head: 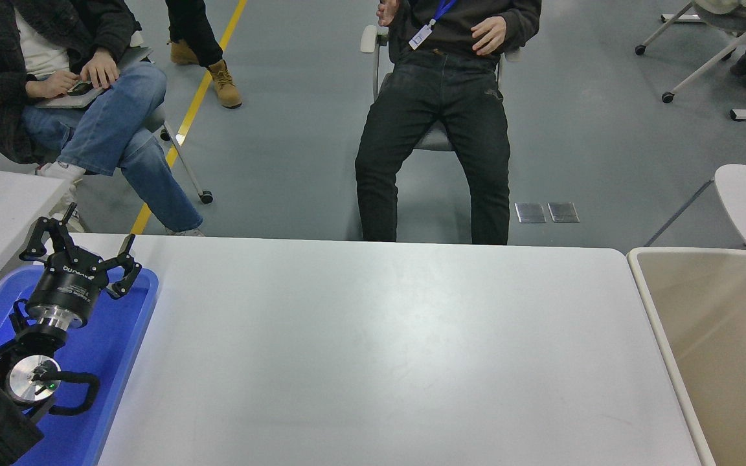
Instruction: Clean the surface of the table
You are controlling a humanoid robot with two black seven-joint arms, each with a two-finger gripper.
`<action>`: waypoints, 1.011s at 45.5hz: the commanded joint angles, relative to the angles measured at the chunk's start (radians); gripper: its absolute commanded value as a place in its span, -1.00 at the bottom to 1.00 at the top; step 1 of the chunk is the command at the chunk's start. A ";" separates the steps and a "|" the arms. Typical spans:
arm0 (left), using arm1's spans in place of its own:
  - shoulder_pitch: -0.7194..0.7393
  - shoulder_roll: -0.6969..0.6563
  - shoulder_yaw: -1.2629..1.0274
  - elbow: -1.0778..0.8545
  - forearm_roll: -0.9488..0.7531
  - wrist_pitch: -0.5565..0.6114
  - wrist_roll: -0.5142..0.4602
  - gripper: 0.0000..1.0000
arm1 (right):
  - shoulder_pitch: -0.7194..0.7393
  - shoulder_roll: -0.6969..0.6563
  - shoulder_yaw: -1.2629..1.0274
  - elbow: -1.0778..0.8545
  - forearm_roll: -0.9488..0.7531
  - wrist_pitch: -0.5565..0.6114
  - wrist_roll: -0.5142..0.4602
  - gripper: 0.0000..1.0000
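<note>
Our left hand point(79, 249) hangs spread wide and grasping nothing over the blue tray point(104, 349) (lower left); our right hand is out of sight. The white counter point(379, 349) fills the foreground beside a beige bin point(723, 336).

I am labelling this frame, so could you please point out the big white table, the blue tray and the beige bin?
table point(379, 349): head view, bare middle of its top.
blue tray point(124, 343): head view, its right wall.
beige bin point(723, 349): head view, its inner wall.
</note>
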 commanded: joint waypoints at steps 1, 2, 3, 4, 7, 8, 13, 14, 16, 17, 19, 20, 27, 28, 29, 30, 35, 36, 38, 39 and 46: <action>0.000 0.000 0.000 0.000 0.000 0.000 0.000 1.00 | -0.096 0.023 -0.087 -0.015 0.000 -0.065 -0.082 -1.00; 0.000 0.000 0.000 0.000 0.000 0.000 0.000 1.00 | -0.102 0.029 -0.098 -0.018 0.000 -0.065 -0.089 -1.00; 0.000 0.000 0.000 0.000 0.000 0.000 0.000 1.00 | -0.109 0.035 -0.110 -0.024 0.000 -0.067 -0.098 -1.00; 0.000 0.000 0.000 0.000 0.000 0.000 0.000 1.00 | -0.113 0.041 -0.124 -0.031 0.000 -0.068 -0.105 -1.00; 0.000 0.000 0.000 0.000 0.000 0.000 0.000 1.00 | -0.130 0.060 -0.168 -0.043 0.000 -0.071 -0.120 -1.00; 0.000 0.000 0.000 0.000 0.000 0.000 0.000 1.00 | -0.136 0.066 -0.183 -0.046 0.000 -0.071 -0.123 -1.00; 0.000 0.000 0.000 0.000 0.000 0.000 0.000 1.00 | -0.164 0.099 -0.234 -0.051 0.000 -0.071 -0.134 -1.00; 0.000 0.000 0.000 0.000 0.000 0.000 0.000 1.00 | -0.168 0.106 -0.240 -0.052 0.000 -0.071 -0.134 -1.00; 0.000 0.000 0.000 0.000 0.000 0.000 0.000 1.00 | -0.179 0.119 -0.245 -0.052 0.000 -0.076 -0.135 -1.00; 0.000 0.000 0.000 0.000 0.000 0.000 0.000 1.00 | -0.184 0.126 -0.245 -0.052 0.000 -0.077 -0.135 -1.00; 0.000 0.000 0.000 0.000 0.000 0.000 0.000 1.00 | -0.191 0.139 -0.247 -0.052 0.000 -0.080 -0.135 -1.00; 0.000 0.000 0.000 0.000 0.000 0.000 0.000 1.00 | -0.196 0.145 -0.245 -0.052 0.000 -0.082 -0.135 -1.00; 0.000 0.000 0.000 0.000 0.000 0.000 0.000 1.00 | -0.211 0.175 -0.248 -0.051 0.000 -0.097 -0.135 -1.00; 0.000 0.000 0.000 0.000 0.000 0.000 0.000 1.00 | -0.213 0.178 -0.248 -0.052 0.000 -0.097 -0.135 -1.00; 0.000 0.000 0.000 0.000 0.000 0.000 0.000 1.00 | -0.214 0.182 -0.248 -0.051 0.000 -0.099 -0.135 -1.00; 0.000 0.000 0.000 0.000 0.000 0.000 0.000 1.00 | -0.214 0.185 -0.248 -0.051 0.000 -0.099 -0.135 -1.00; 0.000 0.000 0.000 0.000 0.000 0.000 0.000 1.00 | -0.218 0.199 -0.248 -0.051 0.000 -0.105 -0.135 -1.00; 0.000 0.000 0.000 0.000 0.000 0.000 0.000 1.00 | -0.219 0.204 -0.248 -0.052 0.000 -0.108 -0.135 -1.00; 0.000 0.000 0.000 0.000 0.000 0.000 0.000 1.00 | -0.219 0.208 -0.250 -0.051 0.000 -0.113 -0.135 -1.00; 0.000 0.000 0.000 0.000 0.000 0.000 0.000 1.00 | -0.219 0.210 -0.250 -0.051 0.000 -0.114 -0.135 -1.00; 0.000 0.000 0.000 0.000 0.000 0.000 0.000 1.00 | -0.219 0.213 -0.248 -0.052 0.000 -0.145 -0.135 -1.00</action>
